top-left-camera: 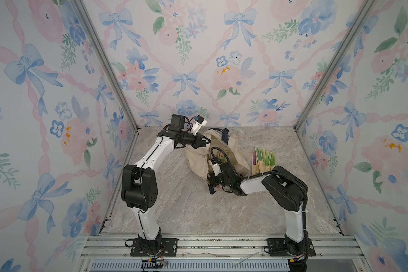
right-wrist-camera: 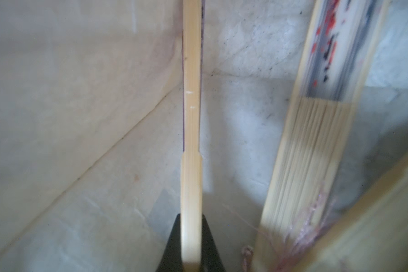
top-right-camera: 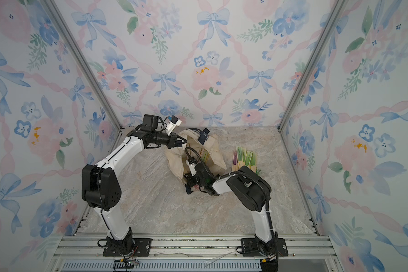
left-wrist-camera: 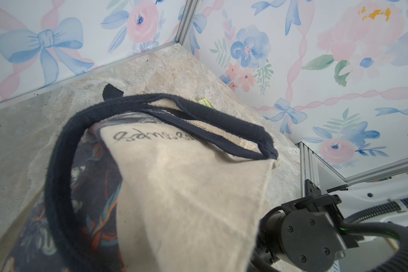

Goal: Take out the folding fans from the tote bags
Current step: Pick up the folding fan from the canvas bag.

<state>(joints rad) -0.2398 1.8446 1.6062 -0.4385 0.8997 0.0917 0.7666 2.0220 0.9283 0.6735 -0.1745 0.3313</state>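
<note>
One tote bag; about five fans outside, three inside.

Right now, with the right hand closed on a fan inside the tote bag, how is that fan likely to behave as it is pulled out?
The fan should be stiff: its bamboo guard runs straight from the right hand. It looks slim, so likely light. Gripped near one end, it may pivot, and could snag the soft tote bag or the neighbouring fan.
</note>
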